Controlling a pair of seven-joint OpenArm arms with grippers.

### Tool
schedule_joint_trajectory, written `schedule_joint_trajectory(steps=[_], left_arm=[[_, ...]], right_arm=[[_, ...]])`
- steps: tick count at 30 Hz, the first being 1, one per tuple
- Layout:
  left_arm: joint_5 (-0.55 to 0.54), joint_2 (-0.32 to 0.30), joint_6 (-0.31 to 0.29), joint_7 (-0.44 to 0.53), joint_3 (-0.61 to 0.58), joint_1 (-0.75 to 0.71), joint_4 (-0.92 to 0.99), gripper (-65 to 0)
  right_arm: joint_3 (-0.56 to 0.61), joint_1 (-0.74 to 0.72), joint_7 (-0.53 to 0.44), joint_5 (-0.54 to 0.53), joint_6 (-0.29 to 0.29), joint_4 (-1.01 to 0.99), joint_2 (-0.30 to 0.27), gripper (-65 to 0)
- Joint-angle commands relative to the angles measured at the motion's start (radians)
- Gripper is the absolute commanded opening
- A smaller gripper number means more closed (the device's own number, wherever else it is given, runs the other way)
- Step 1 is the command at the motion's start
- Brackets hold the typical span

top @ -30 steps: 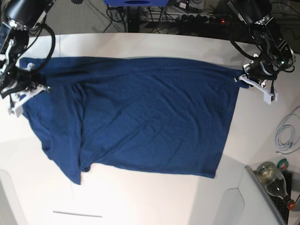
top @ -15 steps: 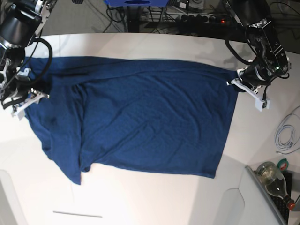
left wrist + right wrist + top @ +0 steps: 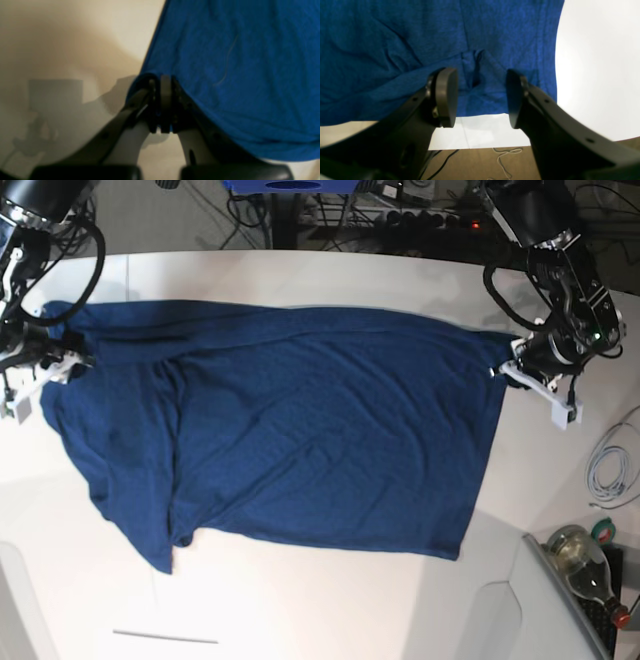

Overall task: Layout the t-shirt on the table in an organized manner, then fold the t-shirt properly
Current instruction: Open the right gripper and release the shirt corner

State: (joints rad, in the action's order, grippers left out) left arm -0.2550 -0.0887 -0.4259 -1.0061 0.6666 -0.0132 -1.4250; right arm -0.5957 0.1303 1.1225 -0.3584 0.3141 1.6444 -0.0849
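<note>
1. Bare white worktop (image 3: 300, 610) lies open along the near edge, with a bottle (image 3: 585, 565) at the corner.
2. The navy shirt (image 3: 300, 430) lies spread mid-worktop, wrinkled, one sleeve bunched.
3. The left fingers (image 3: 161, 105) are clamped together on the shirt's corner.
4. The right fingers (image 3: 480, 100) stand apart over the shirt's edge.
</note>
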Motion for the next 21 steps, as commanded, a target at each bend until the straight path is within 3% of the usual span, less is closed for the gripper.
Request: schedule_joint_trajectory(steps=[1, 9, 11, 15, 21], left_arm=[[-0.014, -0.009, -0.003, 0.016, 0.000, 0.017, -0.004, -65.0], [-0.010, 0.020, -0.001, 0.017, 0.003, 0.104, 0.076, -65.0], [-0.010, 0.025, 0.015, 0.020, 0.003, 0.118, 0.106, -65.0], [-0.014, 0.028, 0.115, 0.023, 0.003, 0.129, 0.125, -65.0], [-0.014, 0.030, 0.117, 0.023, 0.002, 0.132, 0.122, -65.0]], right_arm=[[-0.002, -0.004, -0.008, -0.011, 0.004, 0.012, -0.011, -36.0], [0.000, 0.039, -0.009, -0.011, 0.020, 0.020, -0.009, -36.0], [0.000, 0.059, -0.009, -0.012, 0.098, 0.033, -0.009, -36.0], [0.000, 0.102, -0.038, -0.012, 0.225, 0.093, -0.008, -37.4], [0.023, 0.141, -0.075, -0.011, 0.254, 0.122, 0.012, -39.2]])
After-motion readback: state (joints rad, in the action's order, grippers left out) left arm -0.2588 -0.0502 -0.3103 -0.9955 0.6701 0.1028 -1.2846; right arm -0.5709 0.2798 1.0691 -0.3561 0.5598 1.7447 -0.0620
